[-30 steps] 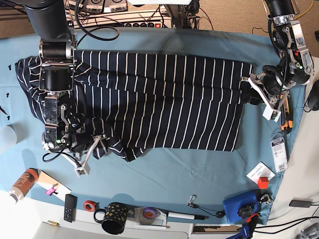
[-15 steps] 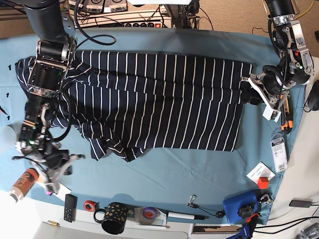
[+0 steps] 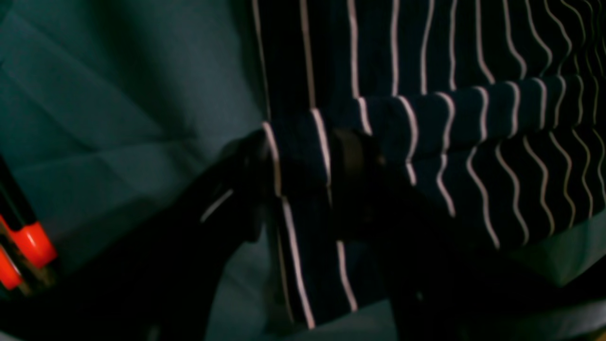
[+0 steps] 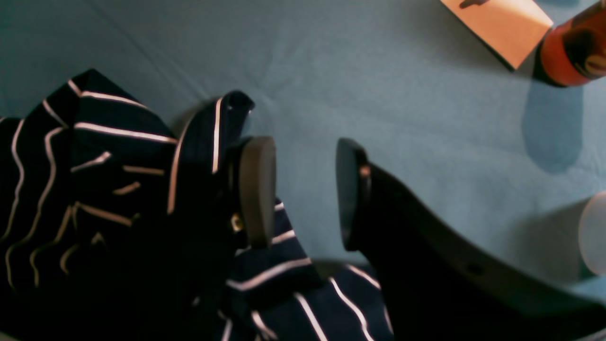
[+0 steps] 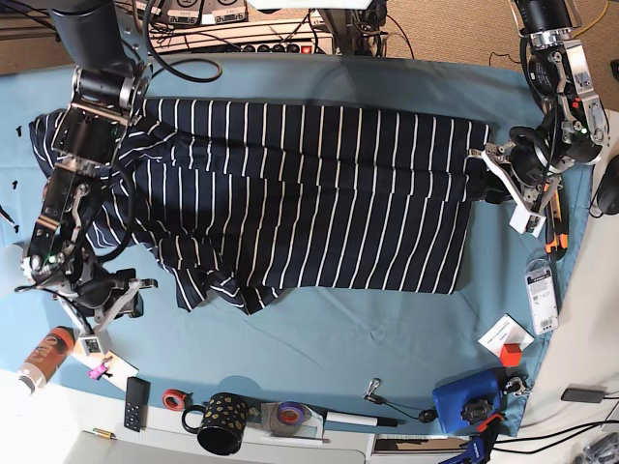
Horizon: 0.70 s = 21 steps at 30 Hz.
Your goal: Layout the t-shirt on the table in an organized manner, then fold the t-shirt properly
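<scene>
Two views disagree in reach: the base view shows the whole t-shirt (image 5: 290,193) spread across the worktop (image 5: 338,338), while the left wrist view alone shows the left pincer (image 3: 303,156) part open over a striped hem fold near the right edge. The right pincer (image 4: 303,189) stands released over bare cloth, one fingertip (image 4: 255,189) beside the shirt's crumpled corner.

The teal-covered table (image 5: 387,333) carries the striped t-shirt (image 5: 290,193) spread across it, with a black spotted mug (image 5: 224,421) near its front edge.
</scene>
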Available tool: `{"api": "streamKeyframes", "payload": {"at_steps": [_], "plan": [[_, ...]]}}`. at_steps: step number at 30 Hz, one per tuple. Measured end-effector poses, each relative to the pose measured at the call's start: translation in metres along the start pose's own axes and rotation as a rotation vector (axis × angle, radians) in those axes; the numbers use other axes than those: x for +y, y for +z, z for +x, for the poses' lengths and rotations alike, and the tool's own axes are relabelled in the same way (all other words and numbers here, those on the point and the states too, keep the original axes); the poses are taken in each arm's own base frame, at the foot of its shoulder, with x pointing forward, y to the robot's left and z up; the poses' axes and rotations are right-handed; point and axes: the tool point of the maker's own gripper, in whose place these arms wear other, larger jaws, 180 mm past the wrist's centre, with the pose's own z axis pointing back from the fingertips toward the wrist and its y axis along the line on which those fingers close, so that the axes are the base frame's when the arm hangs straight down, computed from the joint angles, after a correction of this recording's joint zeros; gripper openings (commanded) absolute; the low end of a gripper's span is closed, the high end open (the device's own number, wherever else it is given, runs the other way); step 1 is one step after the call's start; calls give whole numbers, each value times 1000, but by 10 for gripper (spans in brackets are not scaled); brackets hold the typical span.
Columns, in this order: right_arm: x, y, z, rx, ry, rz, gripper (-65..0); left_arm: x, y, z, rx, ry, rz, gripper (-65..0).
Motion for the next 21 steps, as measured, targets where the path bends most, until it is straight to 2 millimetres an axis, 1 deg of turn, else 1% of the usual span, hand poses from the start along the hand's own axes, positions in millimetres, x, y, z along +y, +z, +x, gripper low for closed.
{"api": "streamKeyframes", "payload": {"at_steps": [2, 4, 7, 10, 12, 15, 17, 19, 21], "plan": [[0, -11, -8, 1, -39, 19, -432, 0, 0, 1, -9, 0, -1, -420], [-1, -26, -22, 22, -100, 33, -432, 0, 0, 3, -16, -1, 1, -420], [7, -42, -42, 65, -185, 98, -432, 0, 0, 3, -17, -1, 1, -420], [16, -54, -53, 103, -249, 145, -432, 0, 0, 3, -18, -1, 2, -420], [25, -61, -57, 119, -254, 174, -432, 0, 0, 3, -18, -1, 2, -420], [46, -66, -62, 131, -235, 229, -432, 0, 0, 3, -18, -1, 1, -420], [54, -68, -59, 123, -243, 249, -433, 0, 0, 3, -17, -1, 2, -420], [57, -68, -54, 104, -253, 260, -433, 0, 0, 3, -18, -1, 2, -420], [58, -69, -55, 109, -252, 262, -433, 0, 0, 3, -17, -1, 2, -420]]}}
